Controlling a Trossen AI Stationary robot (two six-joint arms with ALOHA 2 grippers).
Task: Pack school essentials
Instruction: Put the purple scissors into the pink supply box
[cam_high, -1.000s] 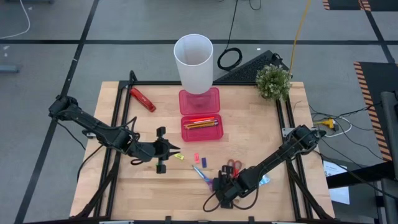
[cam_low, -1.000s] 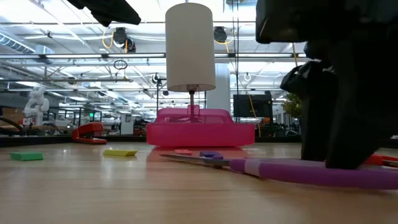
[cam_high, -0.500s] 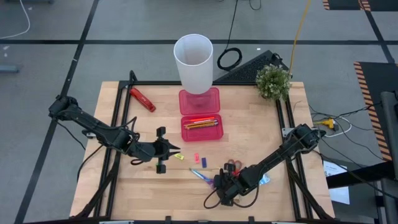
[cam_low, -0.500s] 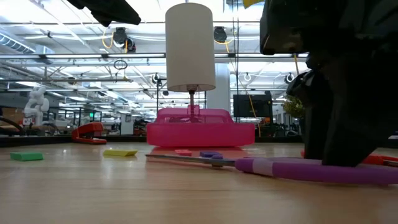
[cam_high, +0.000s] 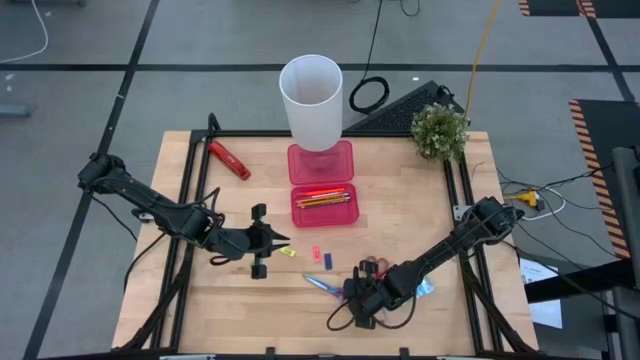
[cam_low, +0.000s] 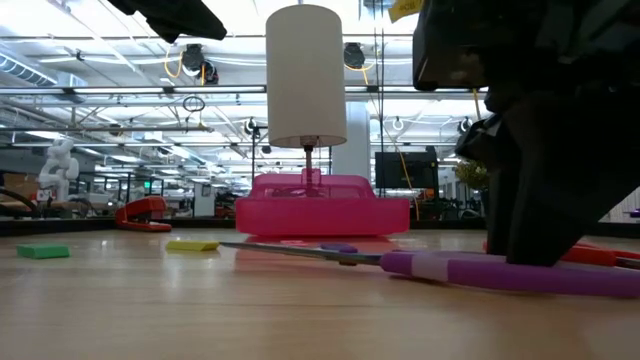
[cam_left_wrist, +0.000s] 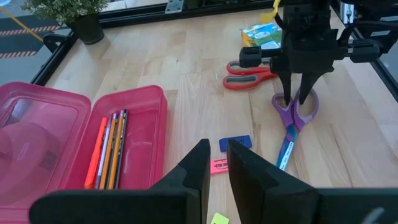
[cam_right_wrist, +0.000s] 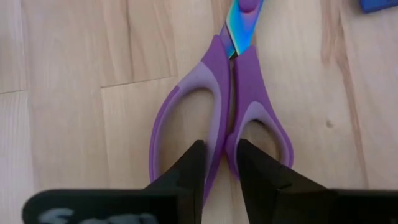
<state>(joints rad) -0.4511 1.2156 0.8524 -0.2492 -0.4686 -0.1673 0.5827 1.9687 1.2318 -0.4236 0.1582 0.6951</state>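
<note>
Purple scissors (cam_high: 325, 285) lie flat on the table near its front, blades toward the left. My right gripper (cam_high: 356, 293) stands over their handles, shut on them. Red-handled scissors (cam_high: 375, 266) and a green-white packet (cam_high: 426, 290) lie just beyond it. The open pink pencil case (cam_high: 323, 205) holds several pencils (cam_left_wrist: 111, 148). Yellow (cam_high: 286, 251), pink (cam_high: 316, 253) and blue (cam_high: 327, 259) erasers lie between the two arms. My left gripper (cam_high: 286, 241) hovers at the table's left, pointing right, with a narrow gap and nothing between its fingers. My right gripper comes from above, pointing down, with one finger (cam_right_wrist: 194, 163) in each handle loop of the purple scissors. The two inner bars (cam_right_wrist: 225, 127), where the loops meet, are pinched between the fingers. The scissors lie on the table, blades (cam_low: 300, 250) level.
A tall white cup (cam_high: 311, 98) stands behind the pencil case. A red-and-black tool (cam_high: 229, 158) lies at the far left and a potted plant (cam_high: 439, 130) at the far right corner. The pink and blue erasers lie on the wood between the case and the scissors.
My right gripper has shifted a little toward the table's far right. The purple scissors have turned on the table with it: the blade tip has swung toward the left and near edges while the handles stayed at the fingers.
</note>
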